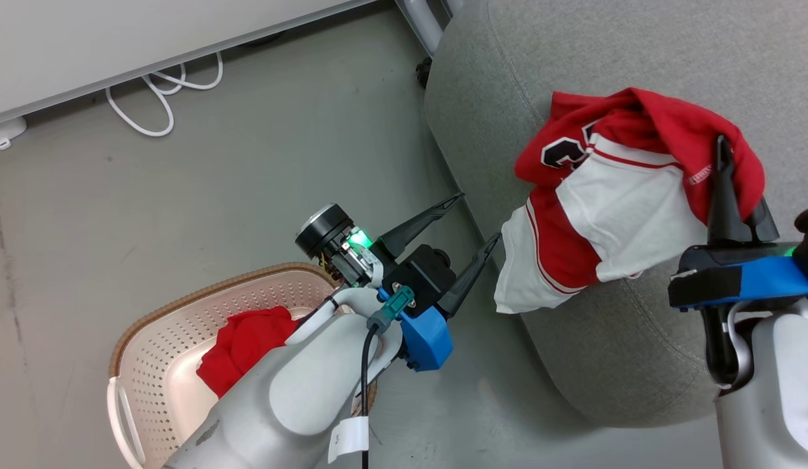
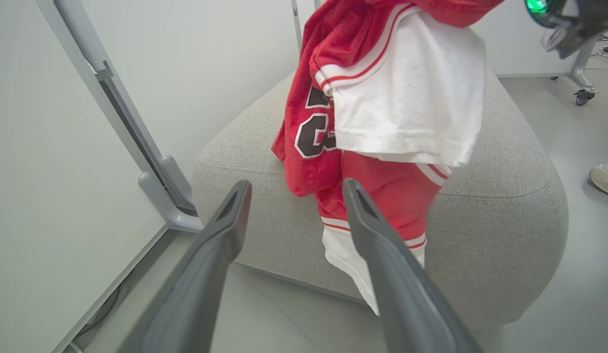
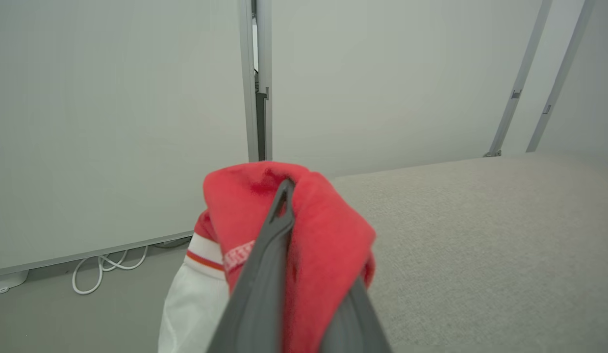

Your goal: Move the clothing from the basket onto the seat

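A red and white jersey, part of the clothing (image 1: 612, 195), hangs in a bunch over the front left corner of the grey seat (image 1: 638, 52). My right gripper (image 1: 730, 163) is shut on its red upper fold, seen close up in the right wrist view as red clothing (image 3: 328, 235) pinched in the right gripper (image 3: 287, 196). My left gripper (image 1: 477, 218) is open and holds nothing. It hovers over the floor just left of the jersey's white hem. In the left wrist view the left gripper (image 2: 295, 189) points at the hanging clothing (image 2: 397, 98) and the seat (image 2: 505, 196). More red clothing (image 1: 247, 345) lies in the basket (image 1: 202, 293) at the lower left, partly hidden by my left forearm.
A white cable (image 1: 159, 98) loops on the floor along the wall panel at the back left. A grey stand foot with a caster (image 1: 422, 68) sits by the seat's far corner. A person's shoe (image 2: 605, 176) rests on the floor beyond the seat.
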Tool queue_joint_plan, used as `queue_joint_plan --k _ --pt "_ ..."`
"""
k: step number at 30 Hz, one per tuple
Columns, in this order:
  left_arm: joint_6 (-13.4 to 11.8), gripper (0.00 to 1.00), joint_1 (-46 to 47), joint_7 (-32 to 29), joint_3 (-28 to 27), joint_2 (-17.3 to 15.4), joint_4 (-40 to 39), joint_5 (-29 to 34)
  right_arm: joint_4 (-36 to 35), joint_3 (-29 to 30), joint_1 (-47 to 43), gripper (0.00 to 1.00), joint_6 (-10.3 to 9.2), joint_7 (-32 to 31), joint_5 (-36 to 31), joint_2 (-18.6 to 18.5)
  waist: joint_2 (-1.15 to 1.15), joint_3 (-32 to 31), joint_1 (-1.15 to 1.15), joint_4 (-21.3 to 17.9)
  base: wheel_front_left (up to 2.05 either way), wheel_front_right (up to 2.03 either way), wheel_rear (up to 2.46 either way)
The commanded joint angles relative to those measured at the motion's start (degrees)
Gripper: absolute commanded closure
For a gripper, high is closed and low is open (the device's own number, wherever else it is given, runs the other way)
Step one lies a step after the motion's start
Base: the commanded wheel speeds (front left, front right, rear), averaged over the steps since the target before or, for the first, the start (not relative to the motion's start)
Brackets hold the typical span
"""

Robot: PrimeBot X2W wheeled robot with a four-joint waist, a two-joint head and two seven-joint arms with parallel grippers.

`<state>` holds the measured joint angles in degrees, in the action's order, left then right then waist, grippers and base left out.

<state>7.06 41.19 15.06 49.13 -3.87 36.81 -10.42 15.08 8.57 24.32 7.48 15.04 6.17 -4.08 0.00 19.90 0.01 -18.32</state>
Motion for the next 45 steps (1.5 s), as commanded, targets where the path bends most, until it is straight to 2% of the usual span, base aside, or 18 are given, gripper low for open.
queue_joint_plan --k 1,15,21,25,30,36,42,45 --pt "0.08 0.00 0.62 0.18 0.22 -0.13 0.13 0.08 -0.41 0.27 -0.41 1.00 0.03 0.22 0.01 0.16 0.00 0.13 -0.01 -0.17 0.00 0.00 0.00" --pt "0.27 0.00 0.14 0.18 0.92 -0.05 0.55 -1.01 -1.01 1.29 -0.81 1.00 0.02 0.22 -0.78 0.76 0.00 -0.31 -0.01 -0.52 0.00 0.00 0.00" --pt "-0.47 0.00 1.17 0.17 0.35 -0.72 -0.66 -0.77 -2.78 1.84 3.05 1.00 0.03 0.22 -0.62 0.06 0.00 1.49 -0.01 -0.38 0.00 0.00 0.00" --pt "-0.52 0.00 2.43 0.17 0.36 -1.49 -1.79 0.09 -5.07 4.89 8.33 1.00 0.02 0.22 -0.40 -1.57 0.00 4.41 -0.01 -0.06 0.00 0.00 0.00" --pt "-0.66 0.00 4.66 0.17 0.15 -3.12 -3.20 1.00 -8.50 9.68 17.24 1.00 0.02 0.21 0.02 -5.97 0.00 9.56 -0.01 0.17 0.00 0.00 0.00" --pt "-0.88 0.00 8.22 -0.34 0.40 -5.11 -5.16 2.65 -10.82 17.51 27.86 1.00 0.02 0.20 0.81 -14.20 0.00 16.95 -0.01 0.03 0.00 0.00 0.00" --pt "-1.06 0.00 11.77 -1.49 0.44 -7.08 -8.43 3.96 -5.32 25.60 35.07 1.00 0.03 0.19 3.18 -24.34 0.00 23.53 -0.01 -0.15 0.00 0.00 0.00" --pt "-1.03 0.00 12.89 -2.04 0.46 -8.18 -9.93 4.45 -1.85 26.54 35.73 1.00 0.02 0.14 3.23 -26.27 0.00 25.82 -0.01 -0.56 0.00 0.00 0.00"
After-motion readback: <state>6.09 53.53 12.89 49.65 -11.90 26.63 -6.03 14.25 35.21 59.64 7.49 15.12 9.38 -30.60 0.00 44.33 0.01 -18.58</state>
